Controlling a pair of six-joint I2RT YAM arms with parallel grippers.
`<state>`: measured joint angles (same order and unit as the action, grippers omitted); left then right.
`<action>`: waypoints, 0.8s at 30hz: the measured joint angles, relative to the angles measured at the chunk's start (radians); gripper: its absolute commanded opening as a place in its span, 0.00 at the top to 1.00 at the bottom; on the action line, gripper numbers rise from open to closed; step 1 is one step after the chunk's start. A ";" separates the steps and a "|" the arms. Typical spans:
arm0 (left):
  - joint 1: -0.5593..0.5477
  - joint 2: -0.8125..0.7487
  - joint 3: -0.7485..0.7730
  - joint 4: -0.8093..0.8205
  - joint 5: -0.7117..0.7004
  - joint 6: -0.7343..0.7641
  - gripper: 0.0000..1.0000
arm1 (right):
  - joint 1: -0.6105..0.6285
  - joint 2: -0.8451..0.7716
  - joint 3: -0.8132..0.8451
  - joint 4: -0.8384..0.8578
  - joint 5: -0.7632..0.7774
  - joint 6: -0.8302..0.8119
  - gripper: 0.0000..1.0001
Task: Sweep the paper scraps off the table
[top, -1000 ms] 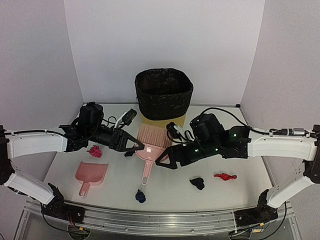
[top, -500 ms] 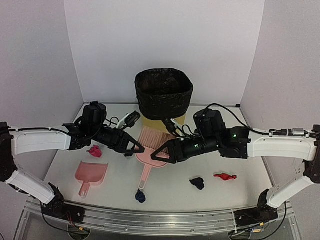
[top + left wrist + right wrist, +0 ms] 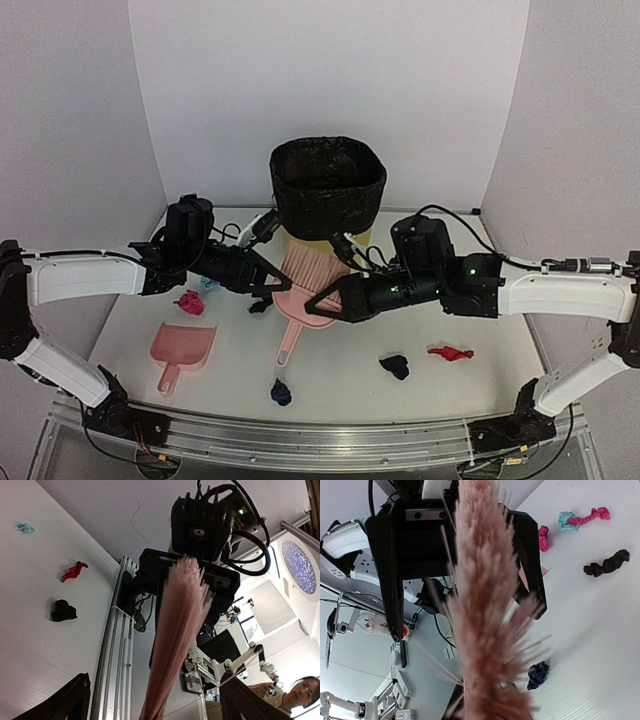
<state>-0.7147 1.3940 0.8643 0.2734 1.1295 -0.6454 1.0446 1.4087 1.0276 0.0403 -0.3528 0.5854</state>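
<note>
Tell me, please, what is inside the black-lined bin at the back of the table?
Inside the black-lined bin, only the dark, crumpled liner shows below the rim. The bottom is covered by the front wall and lost in shadow, so whether it holds anything cannot be seen.

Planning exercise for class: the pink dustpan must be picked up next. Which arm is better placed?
Left. The pink dustpan lies on the left side of the table, close to the left arm. The right arm reaches in from across the pink brush, farther off.
</note>
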 measured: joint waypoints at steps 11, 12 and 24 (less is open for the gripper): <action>0.000 -0.105 -0.096 0.140 -0.264 -0.103 0.00 | 0.001 -0.196 -0.084 0.125 0.333 0.073 1.00; 0.000 -0.102 -0.113 0.191 -0.279 -0.132 0.00 | 0.001 -0.199 -0.088 0.162 0.357 0.085 1.00; -0.015 0.006 -0.206 0.655 -0.303 -0.378 0.14 | 0.001 -0.161 -0.131 0.365 0.555 0.203 1.00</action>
<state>-0.7295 1.4004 0.6579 0.9284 0.8262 -1.0233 1.0458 1.2478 0.8970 0.4049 0.2022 0.7881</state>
